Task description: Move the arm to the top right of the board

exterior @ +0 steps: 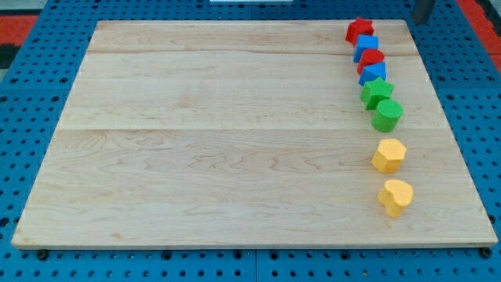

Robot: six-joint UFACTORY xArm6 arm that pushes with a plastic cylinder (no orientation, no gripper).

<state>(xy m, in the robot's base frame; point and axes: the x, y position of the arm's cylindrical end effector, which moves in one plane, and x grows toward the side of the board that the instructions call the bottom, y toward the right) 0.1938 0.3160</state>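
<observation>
The wooden board fills the view. A dark rod comes in at the view's top right, and my tip is just off the board's top right corner. A column of blocks runs down the board's right side. From the top they are a red star, a blue block, a red block, a blue block, a green star, a green round block, a yellow hexagon and a yellow heart. My tip is to the right of and slightly above the red star, and apart from it.
The board lies on a blue perforated table that shows on all sides. A red patch shows at the view's top right, beyond the rod.
</observation>
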